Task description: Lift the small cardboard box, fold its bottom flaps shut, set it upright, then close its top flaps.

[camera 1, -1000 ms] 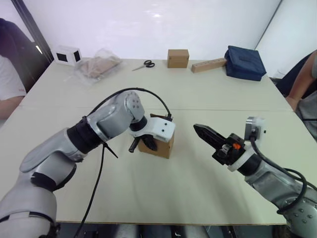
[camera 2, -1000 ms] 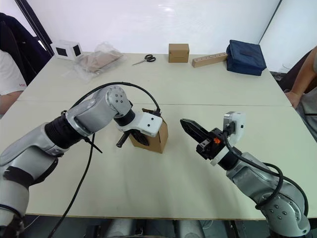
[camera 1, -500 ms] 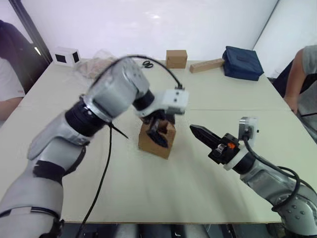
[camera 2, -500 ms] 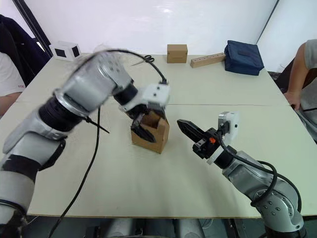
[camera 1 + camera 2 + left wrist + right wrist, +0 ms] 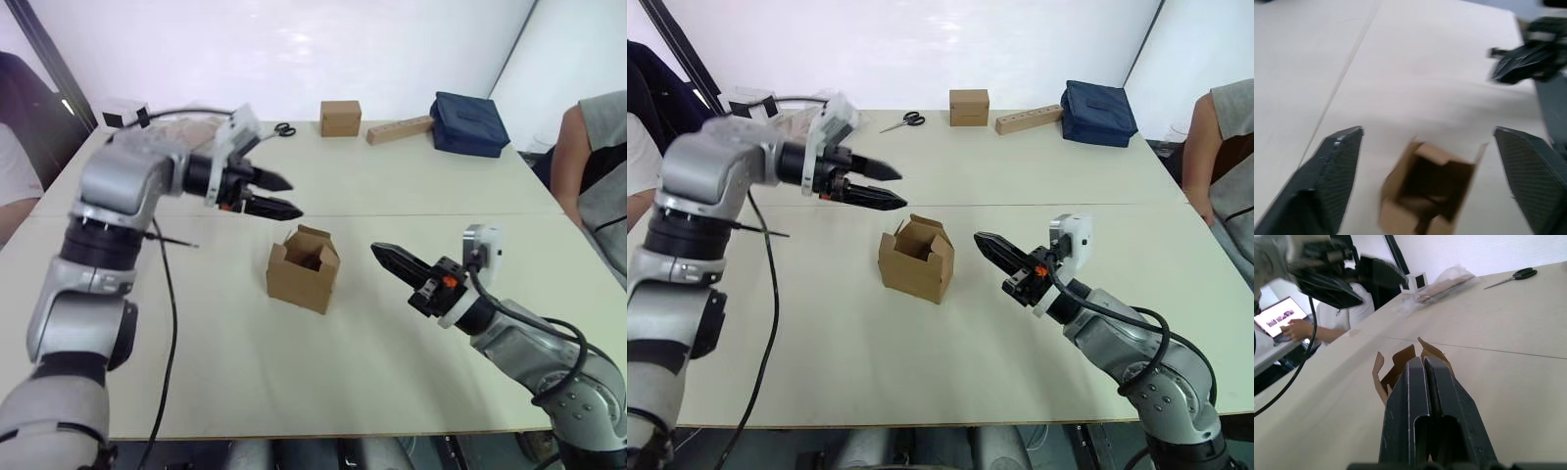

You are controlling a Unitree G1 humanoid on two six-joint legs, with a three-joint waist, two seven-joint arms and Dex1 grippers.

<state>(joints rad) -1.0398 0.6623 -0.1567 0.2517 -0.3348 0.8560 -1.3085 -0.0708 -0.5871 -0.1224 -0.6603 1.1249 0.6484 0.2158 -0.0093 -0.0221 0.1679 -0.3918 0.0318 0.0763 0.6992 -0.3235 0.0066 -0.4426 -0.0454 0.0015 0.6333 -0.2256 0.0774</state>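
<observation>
Left tool (image 5: 279, 195) now off, seemingly empty.

Pale beige surface (image 5: 411, 186), seam across middle. Bright white wall (image 5: 294, 49) at 12 o'clock. Dark post (image 5: 44, 59) at 10 o'clock.

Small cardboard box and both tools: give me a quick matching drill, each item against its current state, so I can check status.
Items:
1. small cardboard box
2. left tool
3. right tool
4. scissors

States:
A. fingers shut, pointing toward the box
B. lying at the table's far edge
C. upright on the table, top flaps open
D. fingers open, raised above the table, holding nothing

Pairs: 1-C, 2-D, 3-A, 4-B
</observation>
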